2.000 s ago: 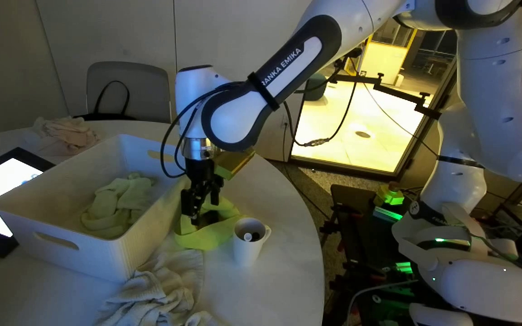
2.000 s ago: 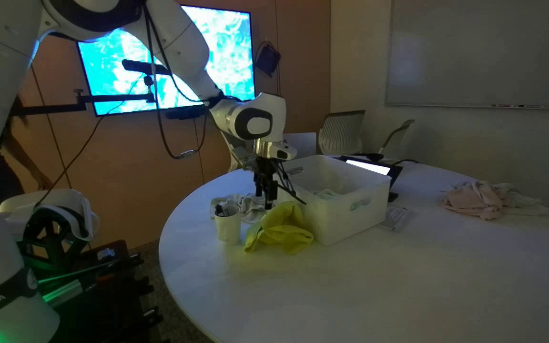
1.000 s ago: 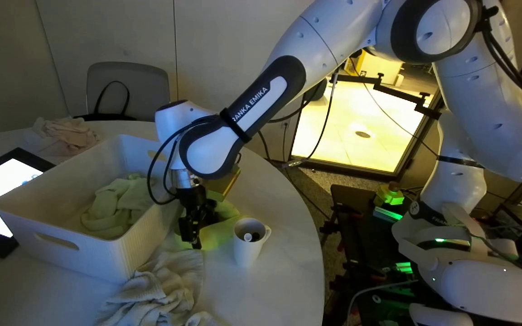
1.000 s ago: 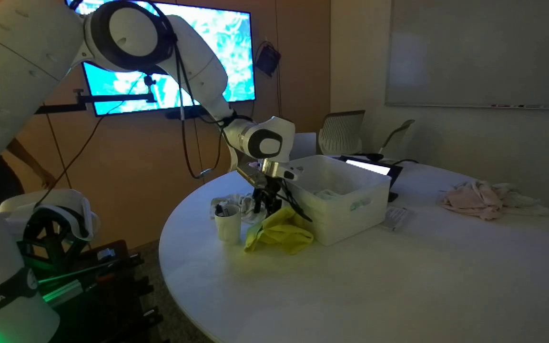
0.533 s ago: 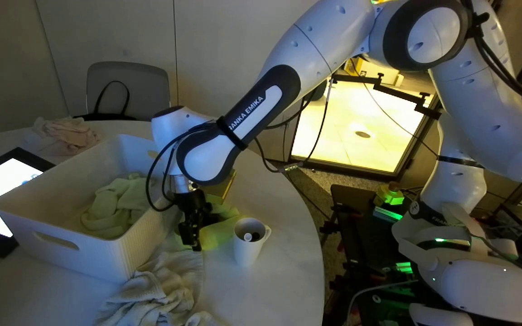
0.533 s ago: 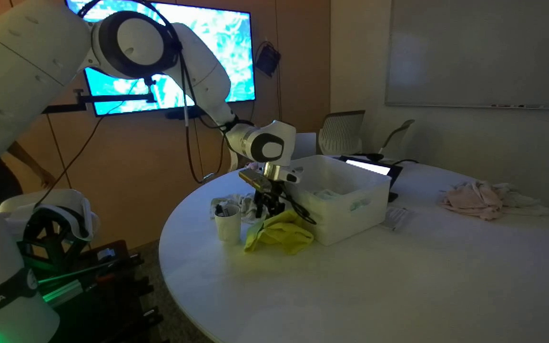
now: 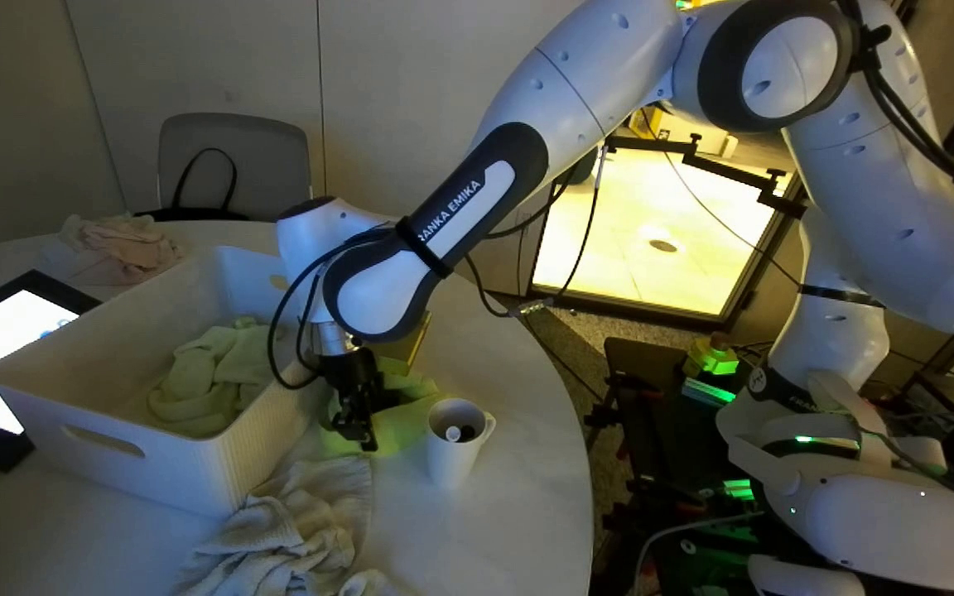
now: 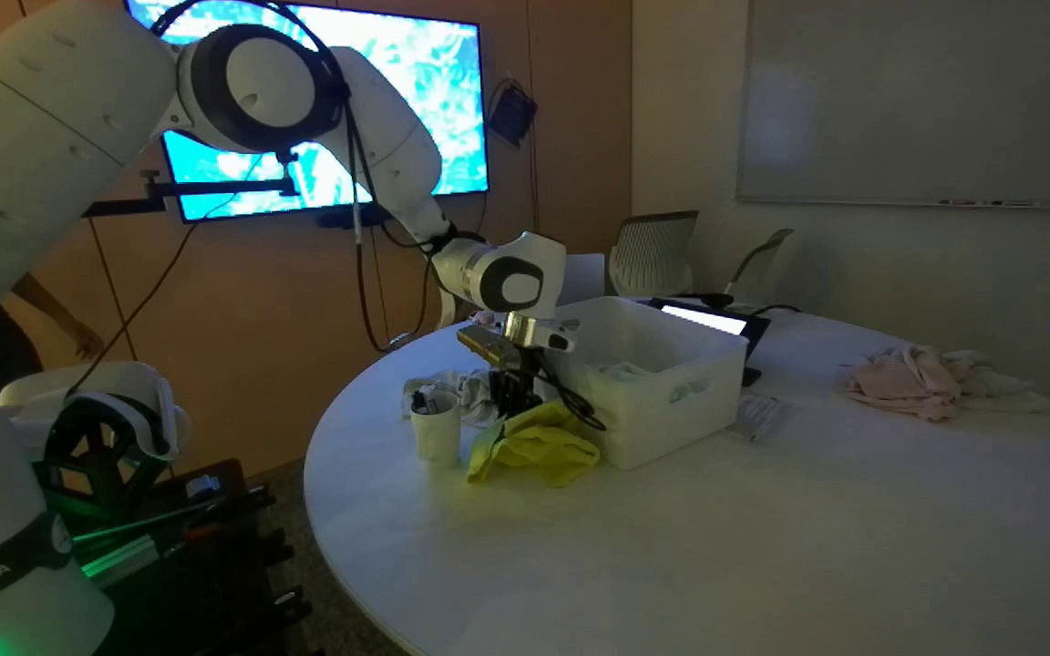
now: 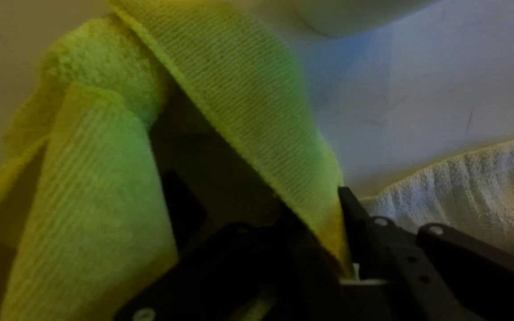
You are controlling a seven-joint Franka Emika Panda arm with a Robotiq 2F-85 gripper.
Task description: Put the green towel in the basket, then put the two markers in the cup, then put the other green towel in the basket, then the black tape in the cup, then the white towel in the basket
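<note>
Our claw [image 7: 362,437] points down into the green towel [image 8: 545,448], a fold of it between its fingers [image 9: 357,216]; whether they grip it, we cannot tell. We see the towel lying on the table [image 8: 762,538], between the white basket [image 8: 662,421] and the white cup [image 8: 437,437].
</note>
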